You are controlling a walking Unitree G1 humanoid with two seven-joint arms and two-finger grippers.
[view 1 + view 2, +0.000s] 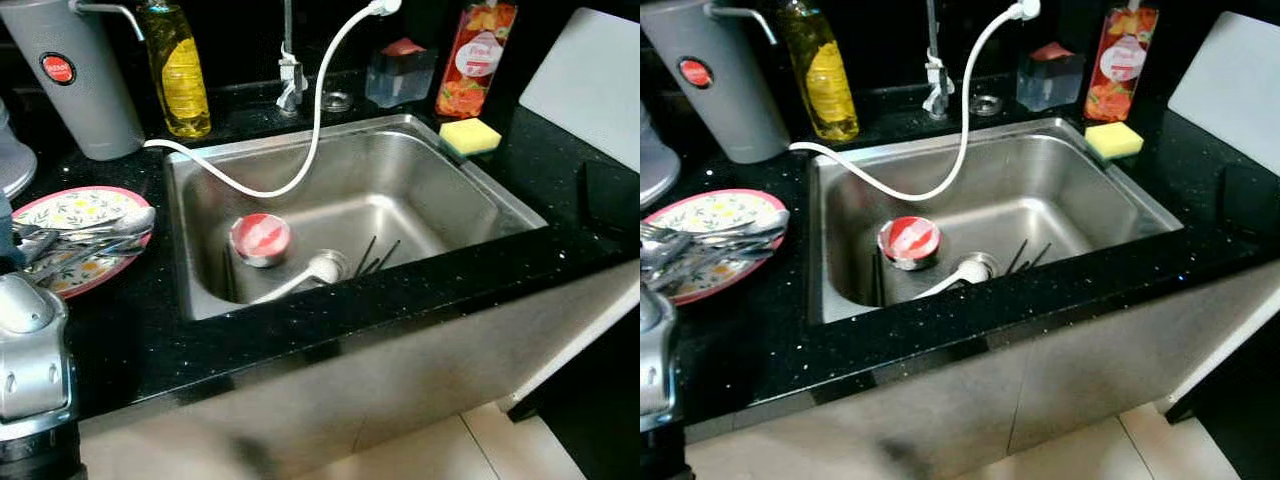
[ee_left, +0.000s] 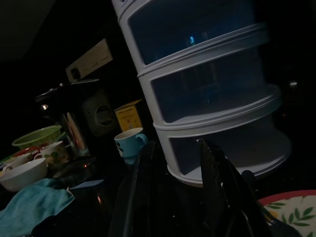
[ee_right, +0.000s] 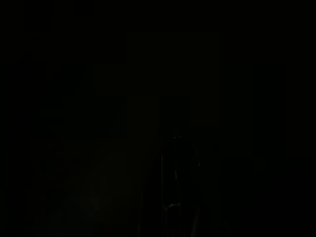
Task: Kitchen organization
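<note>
A steel sink (image 1: pixel 340 135) is set in the black counter. A small steel bowl with a red inside (image 1: pixel 260 238) lies in it beside a white long-handled utensil and a few thin black sticks (image 1: pixel 375 255). Left of the sink, a pink-rimmed floral plate (image 1: pixel 75 207) holds several pieces of steel cutlery (image 1: pixel 90 235). My left arm (image 1: pixel 30 380) is at the near left, over the counter edge. In the left wrist view my left gripper (image 2: pixel 175 144) is open and holds nothing, facing a white tiered rack (image 2: pixel 207 84). The right wrist view is almost black.
Along the back stand a grey container (image 1: pixel 75 75), a yellow bottle (image 1: pixel 178 70), a clear dispenser (image 1: pixel 400 72) and an orange bottle (image 1: pixel 476 55). A yellow sponge (image 1: pixel 470 135) lies by the sink's right corner. Past the rack are a blue mug (image 2: pixel 129 144), bowls (image 2: pixel 22 173) and a teal cloth (image 2: pixel 29 207).
</note>
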